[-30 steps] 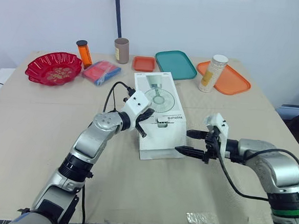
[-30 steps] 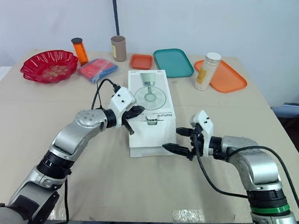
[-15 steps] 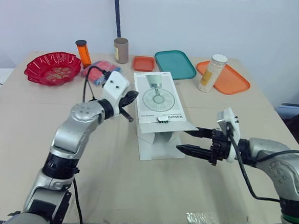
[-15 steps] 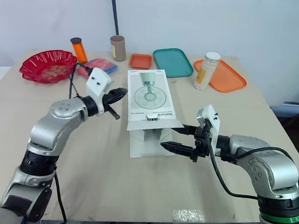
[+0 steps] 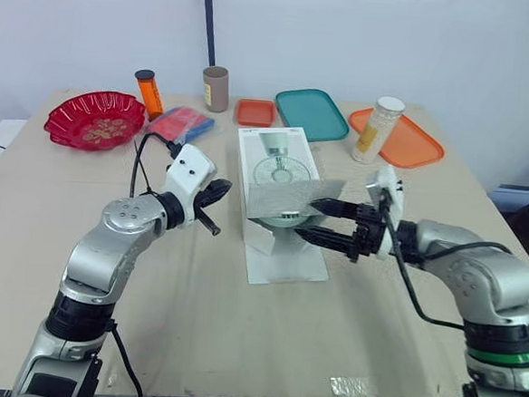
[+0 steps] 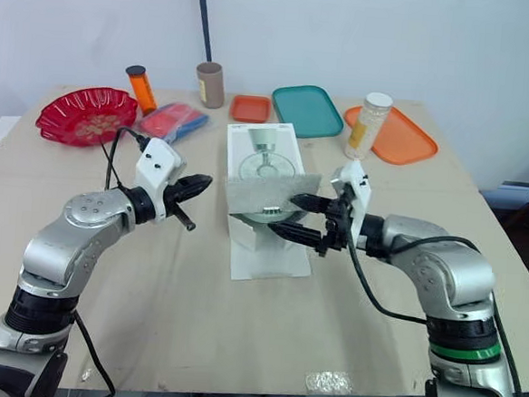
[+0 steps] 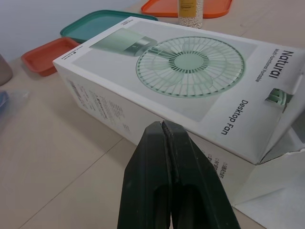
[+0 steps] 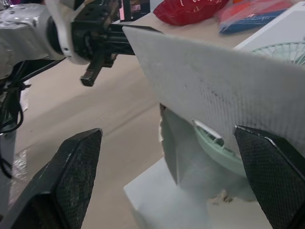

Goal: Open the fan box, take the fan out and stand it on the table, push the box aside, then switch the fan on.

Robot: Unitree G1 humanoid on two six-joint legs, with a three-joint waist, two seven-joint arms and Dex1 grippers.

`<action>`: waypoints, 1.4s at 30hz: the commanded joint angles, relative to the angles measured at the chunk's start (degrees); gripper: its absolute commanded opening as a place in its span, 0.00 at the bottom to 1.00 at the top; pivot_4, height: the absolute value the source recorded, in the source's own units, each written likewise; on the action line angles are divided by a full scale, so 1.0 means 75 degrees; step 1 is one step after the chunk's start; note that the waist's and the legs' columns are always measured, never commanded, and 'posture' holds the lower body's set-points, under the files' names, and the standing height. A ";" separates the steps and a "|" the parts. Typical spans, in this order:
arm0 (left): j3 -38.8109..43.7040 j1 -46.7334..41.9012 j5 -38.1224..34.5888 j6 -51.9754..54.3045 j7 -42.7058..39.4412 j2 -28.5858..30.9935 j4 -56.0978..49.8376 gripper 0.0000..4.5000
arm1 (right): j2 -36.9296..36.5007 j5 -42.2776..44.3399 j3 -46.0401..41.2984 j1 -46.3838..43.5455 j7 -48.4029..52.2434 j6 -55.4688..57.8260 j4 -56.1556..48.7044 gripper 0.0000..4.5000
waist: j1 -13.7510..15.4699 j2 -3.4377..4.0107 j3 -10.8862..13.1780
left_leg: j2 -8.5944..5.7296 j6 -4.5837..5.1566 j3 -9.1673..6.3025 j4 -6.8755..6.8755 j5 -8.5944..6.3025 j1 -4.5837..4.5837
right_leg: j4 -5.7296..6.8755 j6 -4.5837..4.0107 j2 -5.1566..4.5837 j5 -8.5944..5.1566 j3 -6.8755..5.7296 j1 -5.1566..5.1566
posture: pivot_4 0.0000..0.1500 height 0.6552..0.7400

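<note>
The white fan box (image 5: 281, 163) lies flat mid-table with a fan pictured on top. Its end flap (image 5: 287, 198) stands raised, grey inside showing. A pale green fan (image 8: 215, 144) shows inside the opening. My right gripper (image 5: 322, 222) is open at that opening, its upper finger by the flap's edge and its lower finger below it. In the right wrist view the gripper (image 8: 167, 130) spreads wide around the flap. My left gripper (image 5: 214, 204) hangs shut just left of the box, clear of it; in the left wrist view the gripper (image 7: 163, 125) points at the box's side.
Along the back stand a red bowl (image 5: 93, 121), an orange bottle (image 5: 148, 93), a brown cup (image 5: 215, 88), a blue and red packet (image 5: 179, 124), a small orange tray (image 5: 253, 112), a teal tray (image 5: 309, 113) and an orange tray (image 5: 413, 145) with a jar (image 5: 376, 129) in front of it.
My left gripper let go of the flap and drew back to the left. My right gripper moved in to the box, and the flap rose from nearly flat to upright.
</note>
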 commanded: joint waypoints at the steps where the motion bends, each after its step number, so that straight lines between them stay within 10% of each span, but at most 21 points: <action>1: 0.0069 0.0020 -0.0156 -0.0014 -0.0004 0.0069 -0.0471 0.02 | 0.0292 -0.0458 0.0225 -0.0405 -0.0167 -0.0506 0.0400 1.00 | 0.0000 0.0000 0.0000 | 0.0001 0.0000 0.0000 0.0000 0.0000 0.0000 | -0.0001 0.0000 0.0001 0.0000 0.0000 0.0000 | 1.00 1.00; 14: -0.0166 -0.0098 -0.0690 0.0013 -0.0199 0.0026 -0.0828 0.02 | 0.0735 -0.1241 0.0622 -0.0753 -0.0392 -0.0868 0.1001 1.00 | -0.0003 0.0000 0.0000 | 0.0001 -0.0001 0.0001 -0.0001 0.0001 -0.0002 | 0.0000 -0.0002 -0.0001 0.0001 0.0001 -0.0004 | 1.00 1.00; 25: -0.1690 -0.1447 0.0416 -0.0641 -0.0220 -0.0628 0.1988 0.02 | 0.0929 -0.1349 0.0549 -0.0649 -0.0622 -0.0757 0.0745 1.00 | -0.0024 0.0001 0.0000 | 0.0000 0.0000 0.0006 -0.0004 0.0000 -0.0004 | 0.0001 -0.0005 0.0002 0.0007 0.0002 -0.0014 | 1.00 1.00; 39: -0.1627 -0.1331 0.0475 -0.0601 -0.0287 -0.0643 0.2006 0.02 | 0.0025 -0.0489 -0.0034 0.0561 -0.0484 -0.0304 -0.2265 1.00 | -0.0006 0.0001 -0.0001 | 0.0000 0.0000 -0.0001 -0.0001 0.0000 -0.0006 | 0.0000 -0.0004 0.0000 0.0007 -0.0001 -0.0009 | 1.00 1.00; 42: -0.1650 -0.1298 0.0451 -0.0582 -0.0331 -0.0652 0.1990 0.00 | -0.0139 -0.1022 0.0449 0.1077 -0.0778 -0.0388 -0.2827 0.82 | -0.0005 0.0001 -0.0001 | -0.0001 0.0001 -0.0001 0.0002 0.0000 -0.0006 | 0.0000 -0.0004 0.0000 0.0007 -0.0001 -0.0007 | 1.00 1.00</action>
